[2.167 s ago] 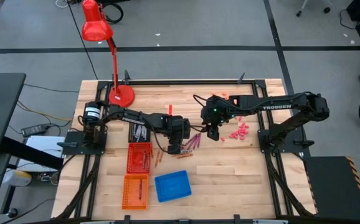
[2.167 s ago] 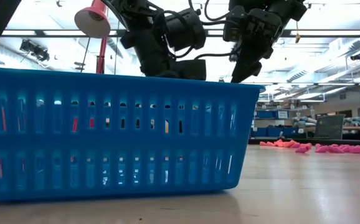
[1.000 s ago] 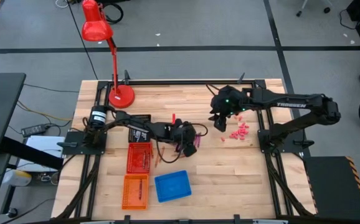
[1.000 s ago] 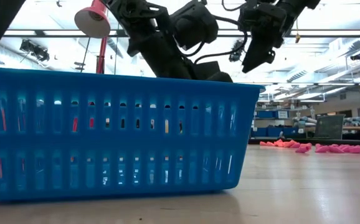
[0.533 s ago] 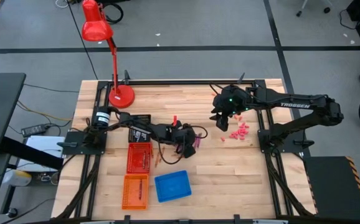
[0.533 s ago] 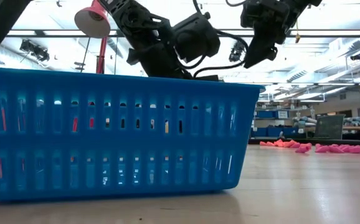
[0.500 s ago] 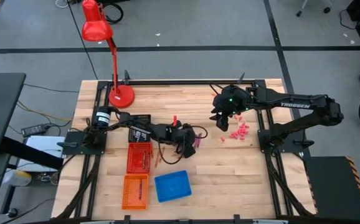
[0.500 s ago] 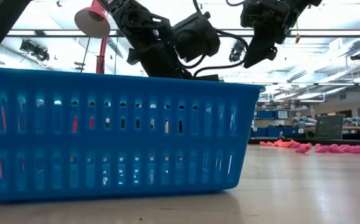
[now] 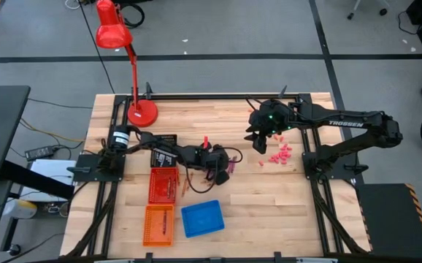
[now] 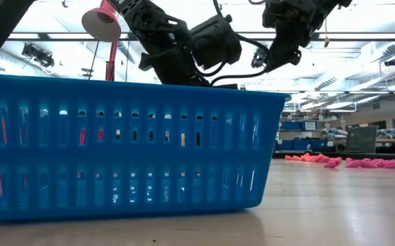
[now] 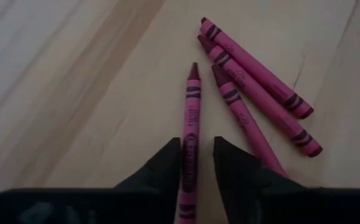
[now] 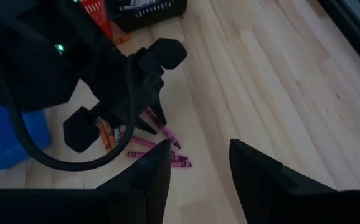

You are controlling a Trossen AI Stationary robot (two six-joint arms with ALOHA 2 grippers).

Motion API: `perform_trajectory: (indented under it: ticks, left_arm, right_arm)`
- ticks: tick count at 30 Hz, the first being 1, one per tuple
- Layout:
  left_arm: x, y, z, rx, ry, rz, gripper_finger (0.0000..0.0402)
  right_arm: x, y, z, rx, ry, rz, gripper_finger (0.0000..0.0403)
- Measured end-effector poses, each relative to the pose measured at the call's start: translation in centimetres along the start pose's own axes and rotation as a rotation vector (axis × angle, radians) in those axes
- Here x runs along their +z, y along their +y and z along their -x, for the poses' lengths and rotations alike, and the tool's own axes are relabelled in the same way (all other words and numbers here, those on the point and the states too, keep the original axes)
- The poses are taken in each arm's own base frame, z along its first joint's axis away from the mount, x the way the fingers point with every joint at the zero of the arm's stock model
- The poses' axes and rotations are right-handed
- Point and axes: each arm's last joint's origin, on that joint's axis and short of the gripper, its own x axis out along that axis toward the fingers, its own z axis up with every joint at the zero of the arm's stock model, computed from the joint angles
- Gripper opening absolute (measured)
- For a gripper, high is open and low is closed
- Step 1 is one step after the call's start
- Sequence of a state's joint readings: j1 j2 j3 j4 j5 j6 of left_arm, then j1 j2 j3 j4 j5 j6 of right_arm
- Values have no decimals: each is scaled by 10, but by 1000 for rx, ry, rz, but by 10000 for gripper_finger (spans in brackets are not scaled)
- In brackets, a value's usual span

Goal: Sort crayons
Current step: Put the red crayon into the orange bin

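Left gripper [image 11: 197, 163]: down at the counter [image 9: 269, 197] near the middle of the high view; jaws narrowed around one magenta crayon [image 11: 190, 124], a finger on either side of it. Whether they press it yet cannot be told.
Magenta crayon: flat on the wood, its tip pointing away from the jaws, toward the top of the left wrist view.
Other crayons [image 11: 258, 78]: three more magenta ones just beside the first, lying slantwise in the right half of the left wrist view, tips close together.
Crayons in the high view [image 9: 231, 166]: a small magenta cluster just right of the left gripper.
Right gripper [image 12: 195, 165]: raised above the counter, upper right of centre in the high view; jaws parted with nothing between them.
Pink bits [image 9: 279, 155]: scattered just below and right of the right gripper.
Baskets: red basket [image 9: 163, 184] and orange basket [image 9: 158, 223] at lower left, blue basket [image 9: 201, 218] beside the orange one.
Red lamp [image 9: 116, 36]: upper left of the counter.
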State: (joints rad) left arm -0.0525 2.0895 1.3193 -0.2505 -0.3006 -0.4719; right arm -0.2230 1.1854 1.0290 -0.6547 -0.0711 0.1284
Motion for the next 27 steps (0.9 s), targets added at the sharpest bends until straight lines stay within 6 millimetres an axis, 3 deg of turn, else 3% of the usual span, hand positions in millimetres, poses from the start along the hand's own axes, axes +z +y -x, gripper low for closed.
perform_trajectory:
  ticks: [9,18,27]
  left_arm:
    - [0,6,-2,-2,31,82,20]
    - [1,6,0,-28,45,112,22]
    - [7,9,16,-25,30,106,22]
  right_arm:
    - [1,0,0,1,-6,0,167]
    - [3,0,0,4,-33,18,167]
    - [3,0,0,4,-31,19,167]
